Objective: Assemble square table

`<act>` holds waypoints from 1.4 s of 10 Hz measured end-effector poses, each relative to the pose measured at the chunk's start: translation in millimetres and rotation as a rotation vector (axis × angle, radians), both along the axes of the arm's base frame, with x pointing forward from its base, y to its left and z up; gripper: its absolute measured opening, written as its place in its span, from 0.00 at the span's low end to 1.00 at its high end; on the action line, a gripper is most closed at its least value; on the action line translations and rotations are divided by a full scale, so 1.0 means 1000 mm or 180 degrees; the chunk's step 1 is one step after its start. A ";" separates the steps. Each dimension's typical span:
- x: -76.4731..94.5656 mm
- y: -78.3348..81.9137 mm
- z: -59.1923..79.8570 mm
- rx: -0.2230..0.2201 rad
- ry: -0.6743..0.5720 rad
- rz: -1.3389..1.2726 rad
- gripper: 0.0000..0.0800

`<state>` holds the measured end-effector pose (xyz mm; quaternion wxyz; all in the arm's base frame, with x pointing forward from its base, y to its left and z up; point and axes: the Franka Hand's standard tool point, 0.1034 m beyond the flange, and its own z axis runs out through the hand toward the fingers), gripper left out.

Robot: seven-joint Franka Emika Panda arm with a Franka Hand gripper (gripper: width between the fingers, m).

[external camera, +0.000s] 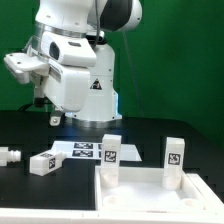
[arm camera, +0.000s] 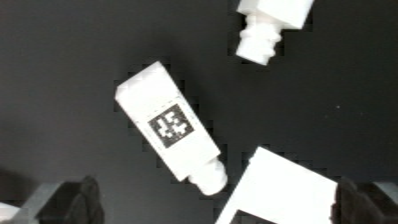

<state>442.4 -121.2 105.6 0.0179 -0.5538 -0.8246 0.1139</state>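
Observation:
The square table's white tabletop (external camera: 150, 200) lies at the front on the exterior view's right. Two tagged white legs (external camera: 110, 150) (external camera: 174, 155) stand upright at its far corners. Another tagged leg (external camera: 42, 162) (arm camera: 169, 125) lies flat on the black table at the exterior view's left. A further white leg (external camera: 10, 155) (arm camera: 267, 25) lies just beyond it. My gripper (external camera: 45, 108) (arm camera: 228, 205) hangs above the lying leg, well clear of it. It is open, with nothing between its dark fingertips (arm camera: 71, 205).
The marker board (external camera: 85, 150) lies flat behind the lying leg and the tabletop. A white flat corner (arm camera: 294, 190), likely that board, shows between my fingers. The robot's white base (external camera: 85, 85) stands behind, in front of a green backdrop.

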 end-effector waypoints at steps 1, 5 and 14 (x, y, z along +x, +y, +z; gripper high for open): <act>0.016 -0.003 0.001 -0.0114 -0.0062 -0.0388 0.81; 0.038 -0.001 -0.016 -0.0302 -0.0265 -0.1516 0.81; 0.038 -0.001 -0.016 -0.0302 -0.0265 -0.1516 0.81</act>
